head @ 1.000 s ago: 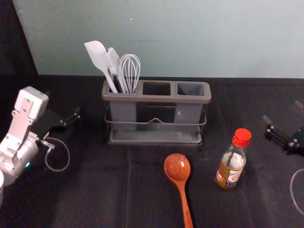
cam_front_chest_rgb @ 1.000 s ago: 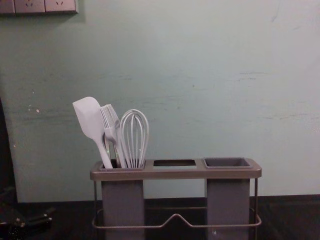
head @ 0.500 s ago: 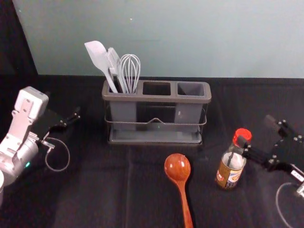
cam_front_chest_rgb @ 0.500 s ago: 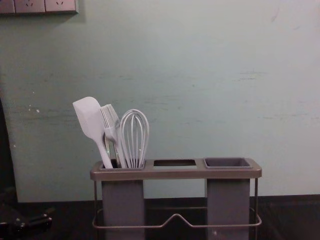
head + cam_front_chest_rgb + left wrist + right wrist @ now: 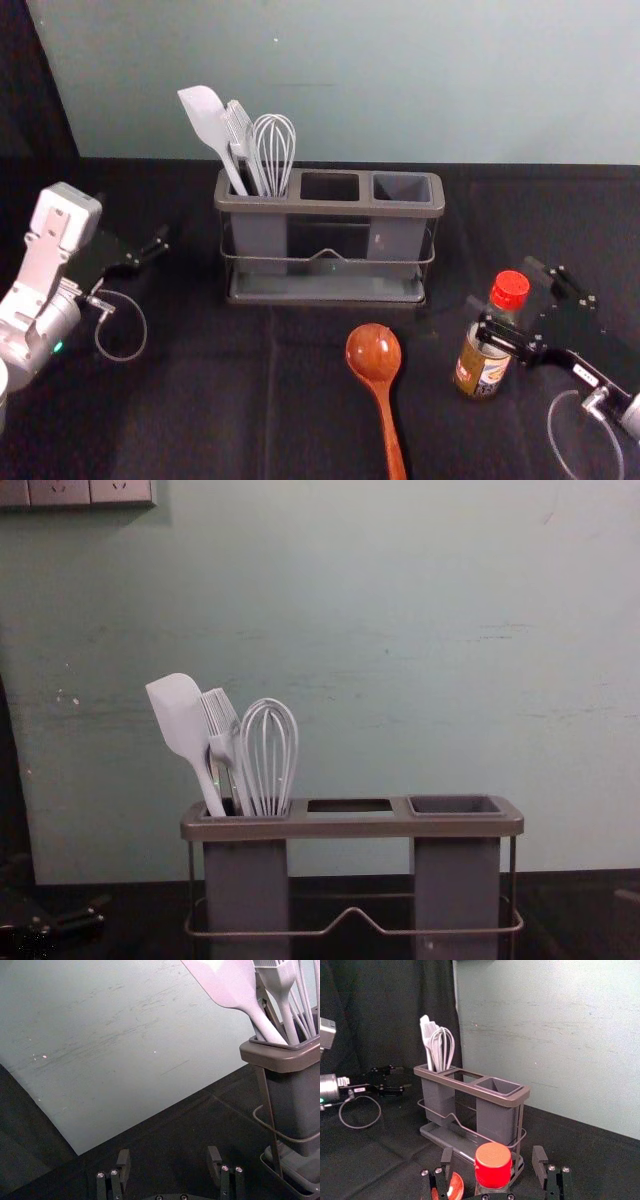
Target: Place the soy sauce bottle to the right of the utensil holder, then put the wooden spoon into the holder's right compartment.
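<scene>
One bottle of soy sauce (image 5: 481, 366), upright near the right front corner of the tabletop (image 5: 200, 410); one wooden spoon (image 5: 374, 356) lying with handle towards the front edge; one utensil holder (image 5: 330, 208) near the back edge, three compartments, the left carrying one spatula (image 5: 205, 115), one brush (image 5: 240, 128), one whisk (image 5: 274, 150). Two arms: right reaching low from the right edge, its gripper (image 5: 504, 283) spread around the bottle, contact uncertain; left gripper (image 5: 133, 218) parked by the left edge, fingers apart.
</scene>
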